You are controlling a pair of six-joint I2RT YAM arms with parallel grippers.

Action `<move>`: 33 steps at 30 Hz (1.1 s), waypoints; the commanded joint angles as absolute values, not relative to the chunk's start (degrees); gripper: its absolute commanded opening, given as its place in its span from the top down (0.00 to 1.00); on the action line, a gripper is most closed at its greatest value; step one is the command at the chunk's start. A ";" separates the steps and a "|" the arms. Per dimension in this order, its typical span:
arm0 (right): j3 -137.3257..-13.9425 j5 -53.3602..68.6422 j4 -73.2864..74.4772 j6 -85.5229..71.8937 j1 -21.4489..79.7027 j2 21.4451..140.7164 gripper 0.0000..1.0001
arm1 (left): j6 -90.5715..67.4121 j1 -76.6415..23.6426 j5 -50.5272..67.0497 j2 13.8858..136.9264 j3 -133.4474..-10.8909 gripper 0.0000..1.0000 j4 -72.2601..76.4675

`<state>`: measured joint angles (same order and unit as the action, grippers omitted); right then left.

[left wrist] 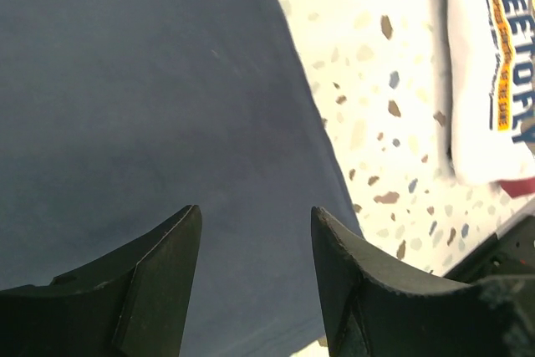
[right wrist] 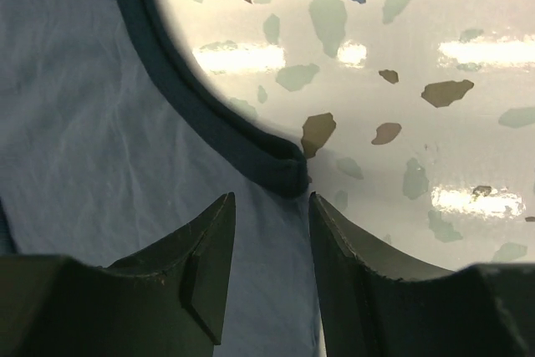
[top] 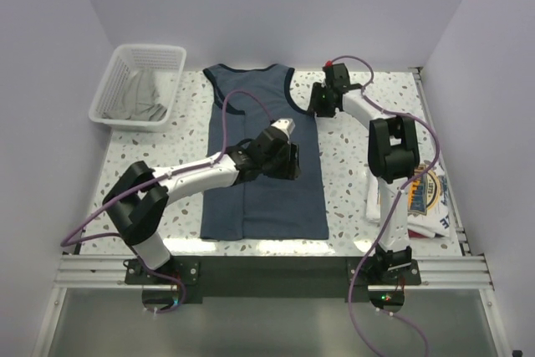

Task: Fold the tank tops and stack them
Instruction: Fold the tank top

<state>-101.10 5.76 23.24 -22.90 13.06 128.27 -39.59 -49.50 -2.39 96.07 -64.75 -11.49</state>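
We are hovering our left gripper, jaws wide and empty, over the slate-blue tank top near its right edge, frame centre. Our right gripper, half-open and empty, is straddling the navy armhole trim at upper right, perhaps touching it. The top is lying lengthwise, top to bottom, and the white tank top is sitting folded at far right.

White mesh basket stands at ten o'clock on the speckled terrazzo bench. Crumpled grey cloth lies inside it.

Top camera: high behind me, overlooking the whole table. My wrist cameras: close, facing down. All three share the blue tank top.
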 commanded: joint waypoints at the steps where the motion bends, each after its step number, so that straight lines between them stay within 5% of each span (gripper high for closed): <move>1: -104.76 6.51 23.73 -21.80 13.18 128.67 0.56 | -40.78 -52.38 -3.08 94.13 -65.13 0.41 -9.58; 6: -104.77 3.69 24.35 -21.71 13.18 129.55 0.69 | -41.31 -57.82 -4.57 96.32 -66.62 0.44 -11.86; 19: -105.46 1.85 24.96 -20.48 13.18 131.83 0.61 | -44.91 -66.00 -6.42 100.63 -68.02 0.44 -12.30; 26: -105.65 0.97 25.23 -20.30 13.10 132.28 0.94 | -45.35 -70.30 -6.85 104.50 -71.01 0.45 -14.41; 33: -104.41 0.35 24.43 -20.30 13.01 131.05 0.99 | -46.40 -74.26 -7.30 105.82 -71.63 0.52 -15.38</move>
